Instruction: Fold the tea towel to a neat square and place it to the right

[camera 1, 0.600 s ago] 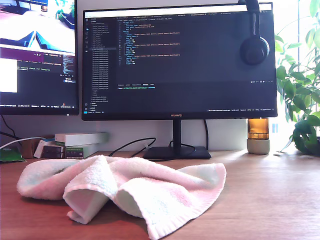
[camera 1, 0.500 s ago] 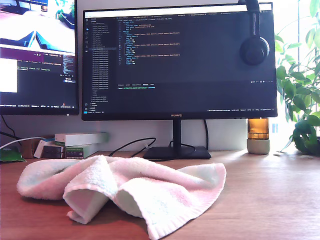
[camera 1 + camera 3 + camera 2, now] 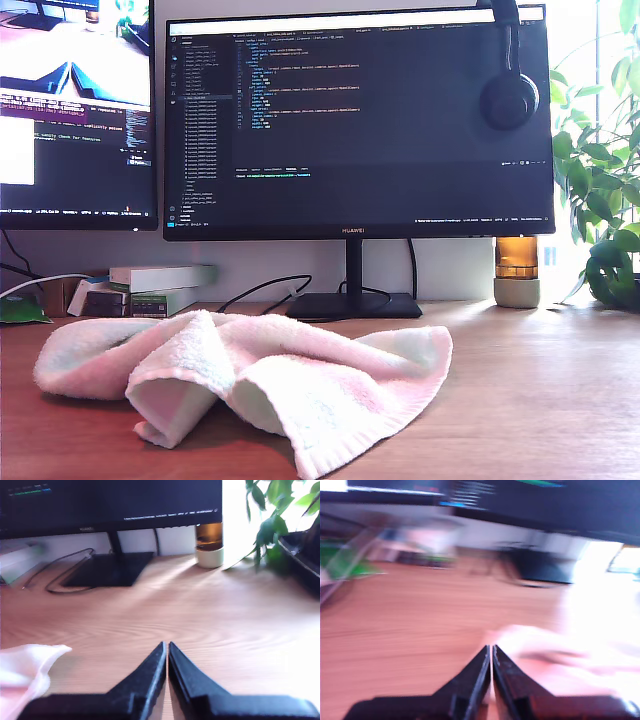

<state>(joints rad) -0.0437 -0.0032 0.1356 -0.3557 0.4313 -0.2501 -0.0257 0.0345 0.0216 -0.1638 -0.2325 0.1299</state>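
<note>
The monitor (image 3: 358, 120) reads HUAWEI on its lower bezel. The towel (image 3: 250, 385) lies crumpled on the worktop (image 3: 540, 400), toward the exterior view's left; bare wood stretches to that view's right. My first claw (image 3: 491, 651) is closed, seemingly empty in a blurred view. My second claw (image 3: 166, 647) is closed over bare wood, near a towel corner.

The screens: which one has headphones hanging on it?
The big middle monitor. Black headphones hang over its top corner at the exterior view's right; the other screen has none.
</note>
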